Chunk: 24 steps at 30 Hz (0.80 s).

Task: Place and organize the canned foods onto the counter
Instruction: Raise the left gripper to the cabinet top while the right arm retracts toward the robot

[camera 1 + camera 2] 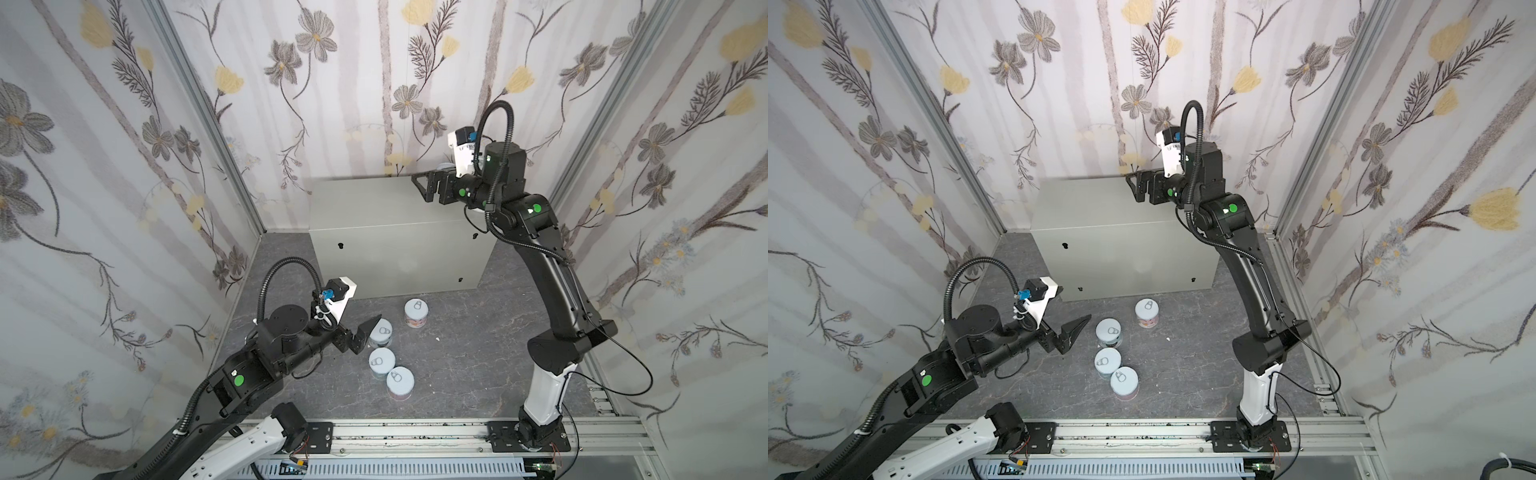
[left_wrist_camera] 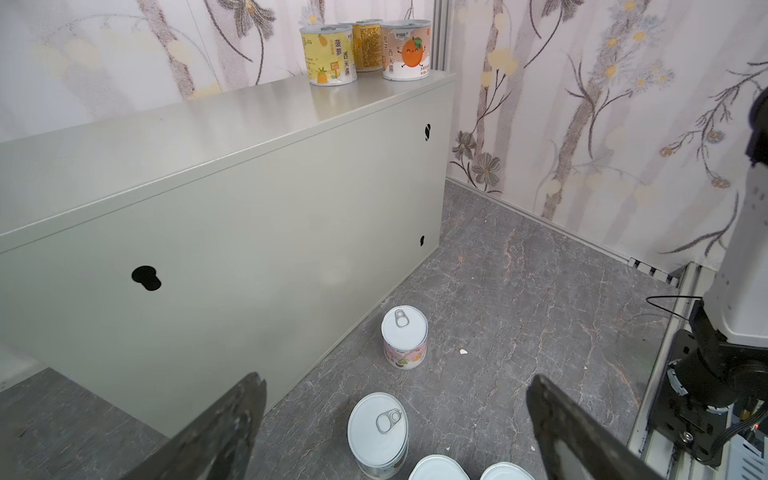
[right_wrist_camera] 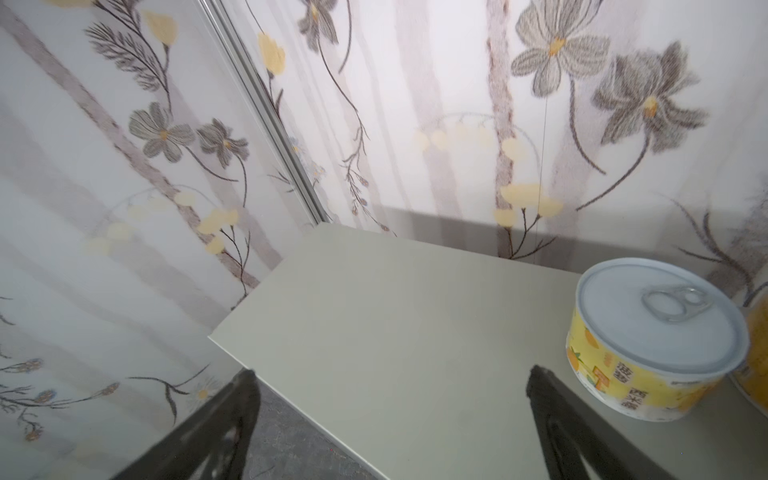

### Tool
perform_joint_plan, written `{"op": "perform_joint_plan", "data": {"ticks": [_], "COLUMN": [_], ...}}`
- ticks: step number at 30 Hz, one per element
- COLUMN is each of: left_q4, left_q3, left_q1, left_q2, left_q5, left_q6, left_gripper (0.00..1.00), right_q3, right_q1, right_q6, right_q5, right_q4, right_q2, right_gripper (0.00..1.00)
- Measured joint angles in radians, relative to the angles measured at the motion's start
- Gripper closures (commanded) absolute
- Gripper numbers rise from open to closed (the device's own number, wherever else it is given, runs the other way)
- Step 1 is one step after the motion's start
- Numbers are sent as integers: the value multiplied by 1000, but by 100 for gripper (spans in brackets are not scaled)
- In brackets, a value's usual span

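Observation:
Several canned foods stand upright on the dark floor: a pink-labelled one (image 1: 416, 312) (image 2: 404, 336) nearest the counter (image 1: 374, 208) (image 2: 208, 166), then three in a cluster (image 1: 382, 332) (image 1: 381, 361) (image 1: 400, 382). Three more sit on the counter's right end: yellow (image 2: 328, 54) (image 3: 656, 332), dark yellow (image 2: 368, 43) and orange-print (image 2: 406, 50). My left gripper (image 1: 368, 332) (image 2: 397, 379) hangs open just left of the cluster, holding nothing. The right gripper (image 1: 417, 188) (image 3: 392, 372) is open over the counter top, beside the yellow can, and empty.
Floral wallpaper panels close in the back and both sides. An aluminium rail (image 1: 415, 432) carrying both arm bases runs along the front. The marbled floor (image 1: 457, 353) spreads between the tins and the right arm, with a small white scrap (image 1: 437, 339) on it.

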Motion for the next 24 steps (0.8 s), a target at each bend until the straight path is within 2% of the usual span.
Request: {"op": "perform_joint_plan", "data": {"ticks": [6,14,18,24], "left_q4": [37,117,138,104], "left_q3": [182,539,726,1048], "left_q1": [0,0,0,5], "left_q2": [213,620,809,1095], "left_q5": [2,18,7,-39], "left_q6": [24,43,51,75], "left_gripper": [0,0,0,0], "right_q3": [-301,-911,-1070,-1221], "right_q1": [-15,-115,-174,-221], "right_q6": [-7,-14,-7,-3], "right_q5": [126,299,344,345], "right_q4": [16,105,134,121], "right_q2": [-235,-752,-929,-1054], "right_gripper": [0,0,0,0]}}
